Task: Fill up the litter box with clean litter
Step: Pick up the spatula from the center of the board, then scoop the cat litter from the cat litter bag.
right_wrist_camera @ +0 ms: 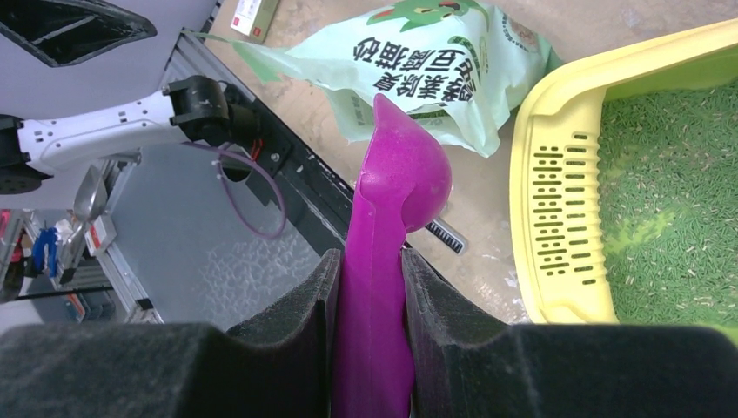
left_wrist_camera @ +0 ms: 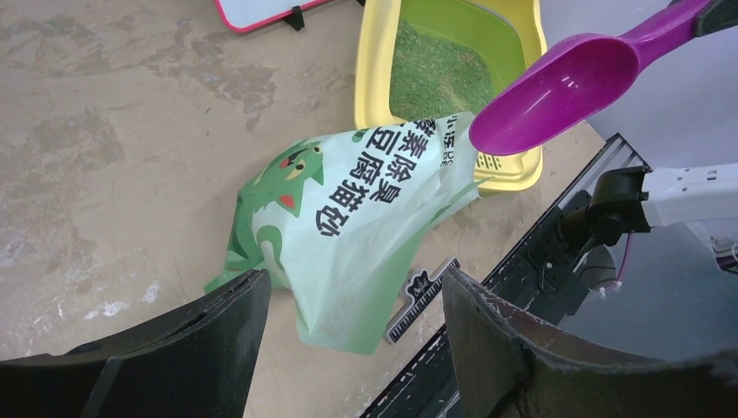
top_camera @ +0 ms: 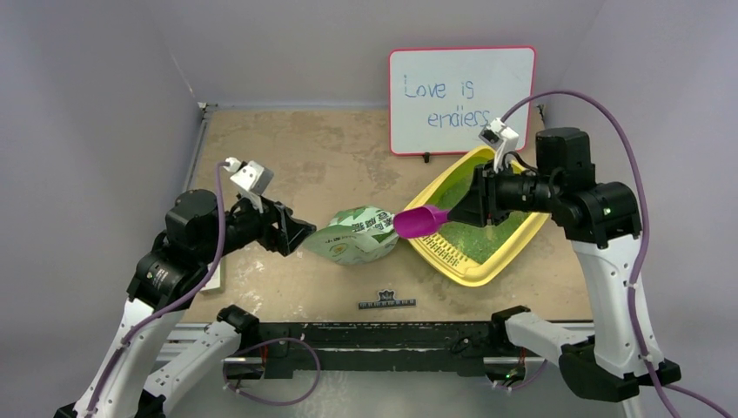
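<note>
The left gripper (top_camera: 300, 233) stands with its jaws apart around the tail end of the pale green litter bag (top_camera: 357, 235), which lies on its side on the tabletop (top_camera: 305, 148). It looks placed to steady or tip the bag, though I cannot tell whether either finger touches it. The bag's mouth points toward the yellow litter box (top_camera: 474, 277), just beside it. Above that gap hangs the magenta scoop (top_camera: 419, 221), aimed at the bag, probably to draw out another load. The right gripper (right_wrist_camera: 372, 279) is clamped on its handle. The clean litter (top_camera: 487, 235) already in the box is a thin green layer past the slotted grille.

The left wrist view shows that the scoop's bowl is empty, which the overhead view also shows. The right wrist view shows the squeeze on the handle and loose grains scattered across the tray floor. Each camera shows parts of both arms together.
</note>
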Robot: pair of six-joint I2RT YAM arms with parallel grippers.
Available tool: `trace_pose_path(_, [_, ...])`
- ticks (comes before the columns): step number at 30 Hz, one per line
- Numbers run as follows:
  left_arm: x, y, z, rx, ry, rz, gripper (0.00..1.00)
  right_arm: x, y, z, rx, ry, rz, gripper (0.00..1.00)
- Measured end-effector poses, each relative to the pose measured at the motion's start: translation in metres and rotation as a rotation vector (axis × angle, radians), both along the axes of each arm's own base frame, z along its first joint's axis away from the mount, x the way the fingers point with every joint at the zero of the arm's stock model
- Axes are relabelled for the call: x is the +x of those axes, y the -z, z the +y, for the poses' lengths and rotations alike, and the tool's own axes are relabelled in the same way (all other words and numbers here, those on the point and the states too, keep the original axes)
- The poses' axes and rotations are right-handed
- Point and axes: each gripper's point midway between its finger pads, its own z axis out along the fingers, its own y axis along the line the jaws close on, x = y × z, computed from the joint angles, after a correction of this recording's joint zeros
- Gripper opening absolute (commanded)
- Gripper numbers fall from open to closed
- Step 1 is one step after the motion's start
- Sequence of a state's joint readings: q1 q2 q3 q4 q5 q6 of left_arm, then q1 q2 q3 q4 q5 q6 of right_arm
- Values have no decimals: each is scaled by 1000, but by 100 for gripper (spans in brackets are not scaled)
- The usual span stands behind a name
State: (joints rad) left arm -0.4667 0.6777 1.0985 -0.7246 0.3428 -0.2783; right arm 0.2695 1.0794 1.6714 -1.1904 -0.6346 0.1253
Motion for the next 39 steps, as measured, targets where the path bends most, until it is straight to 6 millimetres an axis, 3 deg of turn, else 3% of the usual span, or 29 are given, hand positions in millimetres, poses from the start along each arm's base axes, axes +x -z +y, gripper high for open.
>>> trace_pose_path(8, [-6,8,0,13,19,38,72,3,11,-1,-54,1,14,0])
trace_pose_path(14, [-11,13,-1,20,34,64,73,6,33,-1,-122,8,51,0])
trace_pose_path(26, [-16,20,-2,36,57,96,78,13,54,46,-209,-101,61,0])
trace_pose_path(30, [-18,21,2,41,41,92,80,20,60,52,-255,-59,55,0])
trace_pose_path(34, [-21,17,8,33,17,58,80,27,55,46,-276,17,19,0])
trace_pose_path(39, [-19,22,8,36,14,64,81,37,35,31,-280,122,-53,0])
